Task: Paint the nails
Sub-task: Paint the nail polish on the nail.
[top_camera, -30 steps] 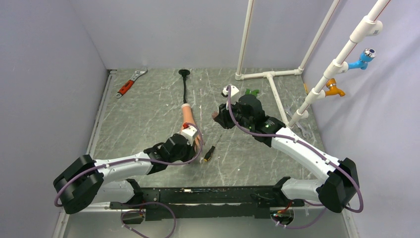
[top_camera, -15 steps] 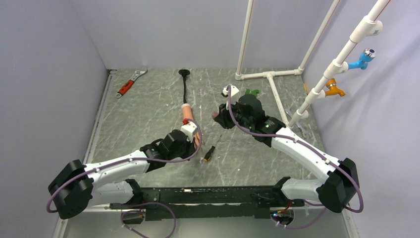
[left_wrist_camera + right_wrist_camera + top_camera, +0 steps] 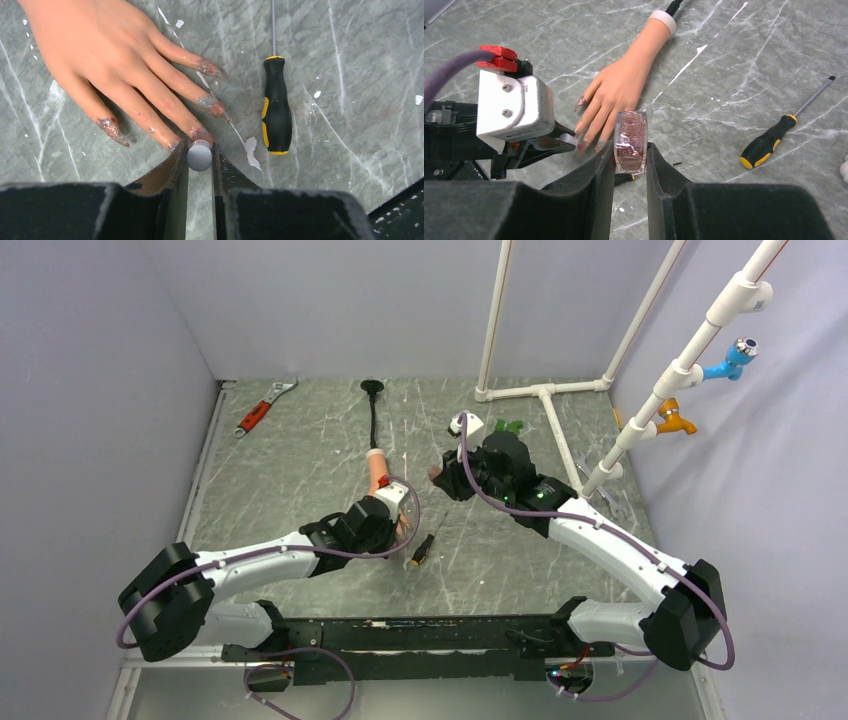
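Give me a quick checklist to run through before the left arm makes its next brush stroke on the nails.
1. The left gripper is shut on the brush cap: ok.
2. The right gripper is shut on the polish bottle: ok.
3. The mannequin hand lies palm down: ok.
4. The brush tip sits on one of the nails: cannot tell, it is hidden beneath the cap.
5. The screwdriver lies apart from the mannequin hand: ok.
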`<action>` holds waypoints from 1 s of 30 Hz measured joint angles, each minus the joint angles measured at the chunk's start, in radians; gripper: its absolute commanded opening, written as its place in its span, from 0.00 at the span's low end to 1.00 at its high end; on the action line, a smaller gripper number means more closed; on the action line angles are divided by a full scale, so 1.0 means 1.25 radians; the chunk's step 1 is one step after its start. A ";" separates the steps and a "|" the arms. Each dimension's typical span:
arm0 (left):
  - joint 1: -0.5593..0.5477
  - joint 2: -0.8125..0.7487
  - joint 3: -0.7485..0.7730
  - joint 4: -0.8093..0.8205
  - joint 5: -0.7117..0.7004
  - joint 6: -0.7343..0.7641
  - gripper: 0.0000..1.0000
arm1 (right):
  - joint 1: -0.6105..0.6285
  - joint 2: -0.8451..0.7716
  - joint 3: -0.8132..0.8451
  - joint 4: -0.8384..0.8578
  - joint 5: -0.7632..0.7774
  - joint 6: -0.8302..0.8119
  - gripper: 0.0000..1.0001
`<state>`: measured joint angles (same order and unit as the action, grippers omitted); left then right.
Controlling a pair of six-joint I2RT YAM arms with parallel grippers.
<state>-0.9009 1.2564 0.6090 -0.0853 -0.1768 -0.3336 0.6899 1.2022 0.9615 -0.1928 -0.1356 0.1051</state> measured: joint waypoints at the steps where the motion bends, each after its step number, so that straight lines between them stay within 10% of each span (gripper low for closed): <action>1: 0.000 0.006 0.002 0.000 -0.002 0.000 0.00 | 0.000 0.000 0.000 0.000 0.000 0.000 0.00; 30: -0.019 0.030 0.000 0.032 0.034 -0.004 0.00 | 0.000 -0.020 -0.005 0.000 0.003 0.000 0.00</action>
<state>-0.9249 1.2934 0.6090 -0.0452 -0.1341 -0.3382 0.6899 1.1778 0.9550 -0.1932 -0.1322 0.1047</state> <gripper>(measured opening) 0.208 0.268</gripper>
